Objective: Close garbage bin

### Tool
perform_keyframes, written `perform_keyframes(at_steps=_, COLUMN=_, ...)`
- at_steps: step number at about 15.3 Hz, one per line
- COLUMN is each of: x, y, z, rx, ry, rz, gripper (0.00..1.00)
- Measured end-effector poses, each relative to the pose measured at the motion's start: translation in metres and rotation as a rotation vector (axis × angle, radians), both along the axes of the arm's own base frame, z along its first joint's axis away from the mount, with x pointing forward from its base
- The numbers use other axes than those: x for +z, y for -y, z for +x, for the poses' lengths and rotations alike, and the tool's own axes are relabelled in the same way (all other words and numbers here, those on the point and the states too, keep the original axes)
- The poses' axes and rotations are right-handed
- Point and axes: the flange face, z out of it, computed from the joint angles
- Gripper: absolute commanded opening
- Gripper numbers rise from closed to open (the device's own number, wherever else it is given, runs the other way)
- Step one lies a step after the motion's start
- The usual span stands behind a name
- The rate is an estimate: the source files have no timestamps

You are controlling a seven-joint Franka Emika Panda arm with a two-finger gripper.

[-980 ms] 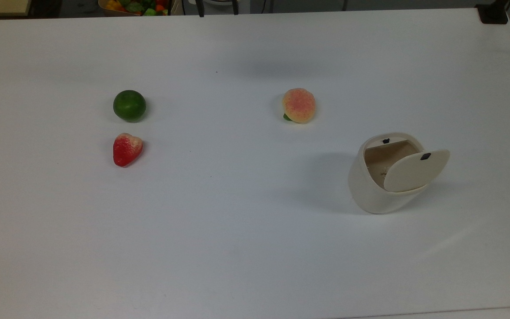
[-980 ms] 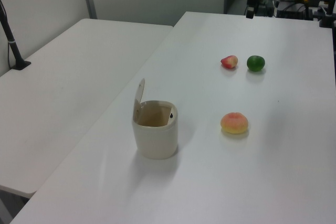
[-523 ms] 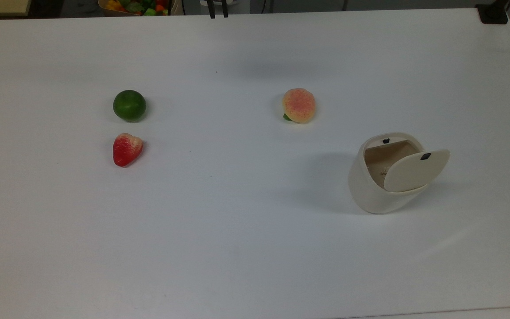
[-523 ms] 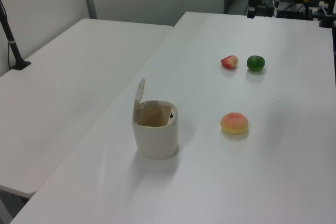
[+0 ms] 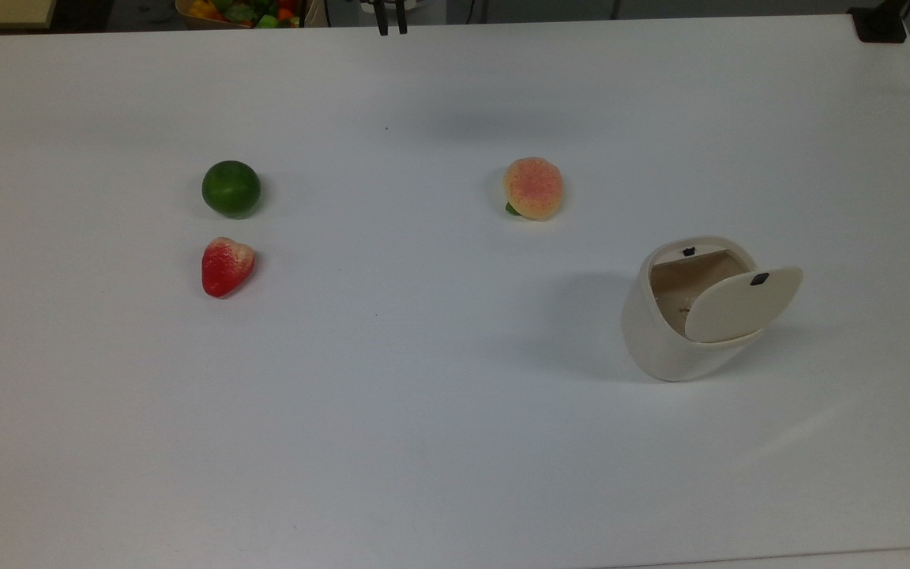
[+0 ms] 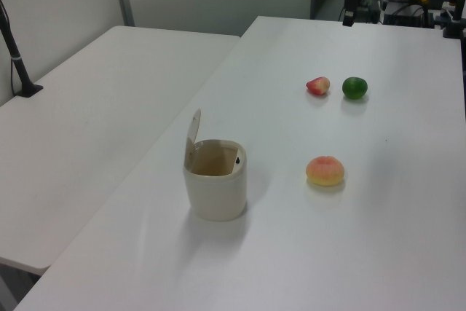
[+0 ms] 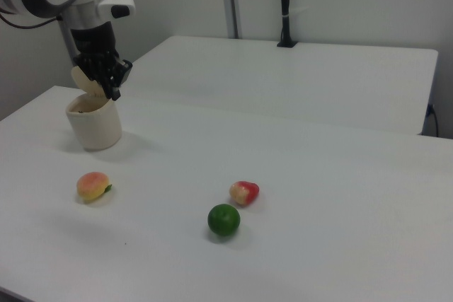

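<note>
Bin [image 5: 664, 340] lid [image 5: 742, 304] upright, clear tabletop [image 5: 439, 411] around

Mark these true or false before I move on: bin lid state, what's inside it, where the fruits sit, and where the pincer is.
1. The garbage bin has its lid shut. False: the lid stands open.
2. The peach lies inside the bin. False: it rests on the table.
3. The strawberry and lime sit side by side. True.
4. In the top view, the pincer is at the table's far edge. True.
</note>
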Motion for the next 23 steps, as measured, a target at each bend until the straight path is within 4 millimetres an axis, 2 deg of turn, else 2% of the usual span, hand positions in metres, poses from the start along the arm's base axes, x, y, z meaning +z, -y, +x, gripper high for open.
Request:
perform_keyframes(at_steps=5, x=-0.010, y=-0.009, z=0.010, rx=0.007, ry=0.012, rz=0.023, gripper=0.00)
perform_keyframes(at_steps=14, x=-0.022, y=-0.092, z=0.047, rx=0.023, ry=0.220, rz=0.093, gripper=0.00)
perform_keyframes(at_steps=23, x=-0.060, y=-0.163, z=0.111, rx=-0.017, ry=0.433, rz=0.198, gripper=0.00)
